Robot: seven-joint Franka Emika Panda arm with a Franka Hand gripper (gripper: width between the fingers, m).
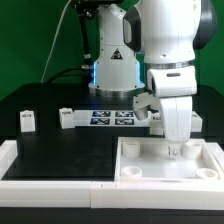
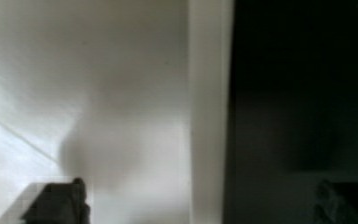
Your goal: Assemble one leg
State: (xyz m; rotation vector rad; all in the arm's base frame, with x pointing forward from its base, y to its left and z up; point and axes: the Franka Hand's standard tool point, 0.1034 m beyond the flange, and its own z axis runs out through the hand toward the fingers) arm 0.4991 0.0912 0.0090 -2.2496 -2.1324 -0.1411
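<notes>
My gripper (image 1: pixel 176 148) points straight down over the far rim of the large white square panel (image 1: pixel 165 170). In the wrist view my gripper (image 2: pixel 199 206) is open, its dark fingertips (image 2: pixel 55 204) wide apart. The blurred white panel (image 2: pixel 105 110) and its edge lie between them, with dark table beyond, and nothing is held. Two small white legs with markers stand at the exterior view's left, one (image 1: pixel 27 121) farther left and one (image 1: pixel 66 118) next to the marker board. A third white marked block (image 1: pixel 147 104) lies tilted behind my gripper, partly hidden.
The marker board (image 1: pixel 112 118) lies flat at the middle back of the black table. A white raised border (image 1: pixel 50 172) runs along the front left. The robot base (image 1: pixel 112 65) stands behind the marker board.
</notes>
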